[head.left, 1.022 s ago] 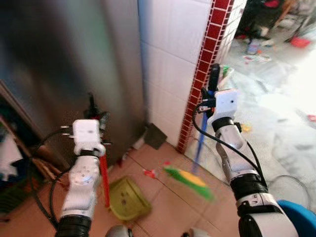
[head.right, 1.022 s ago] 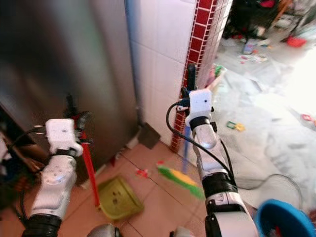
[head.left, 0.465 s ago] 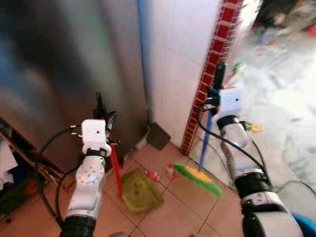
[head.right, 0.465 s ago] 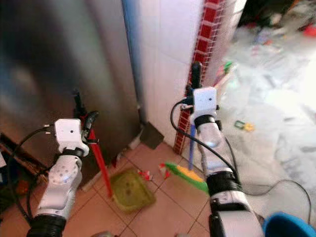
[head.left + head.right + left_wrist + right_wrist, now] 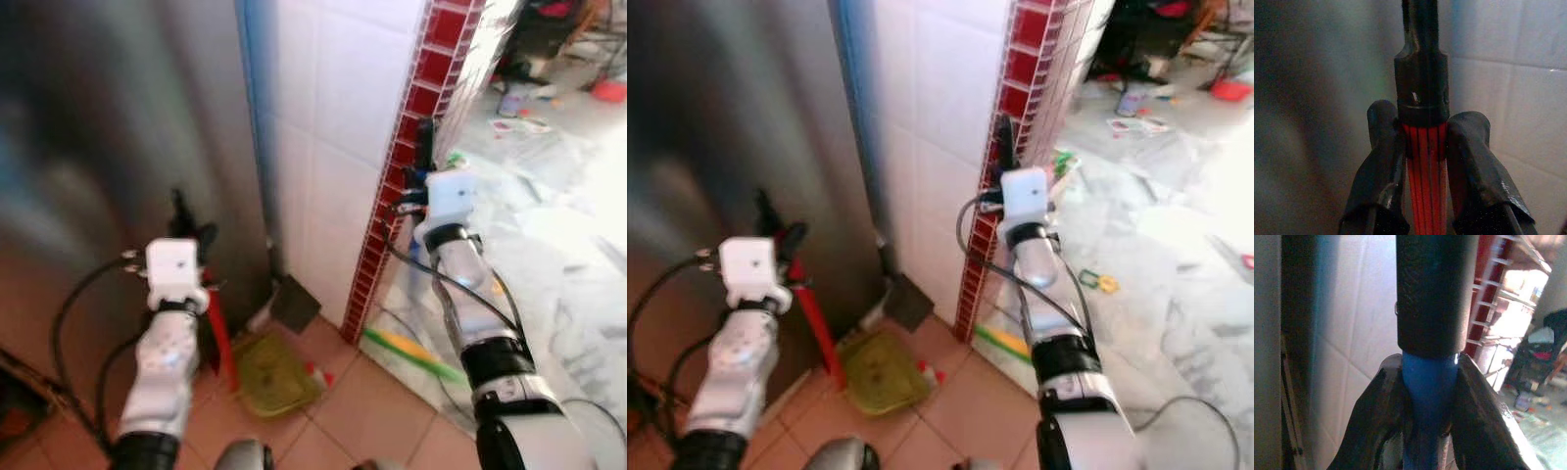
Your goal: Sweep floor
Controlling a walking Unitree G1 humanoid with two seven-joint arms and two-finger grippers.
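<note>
My left claw [image 5: 1422, 147] grips dustpan handle [image 5: 221, 338], right claw [image 5: 1430, 391] grips broom [image 5: 411, 348]; white tiled wall [image 5: 323, 147] & red-tile corner [image 5: 392, 196] block ahead.

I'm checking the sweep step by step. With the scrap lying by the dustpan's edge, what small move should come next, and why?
Probably draw the broom head with the right gripper toward the green dustpan. The bristles lie by the red tile column, apart from the red-and-white scrap at the pan's edge, while the left gripper grips the red dustpan handle.
</note>
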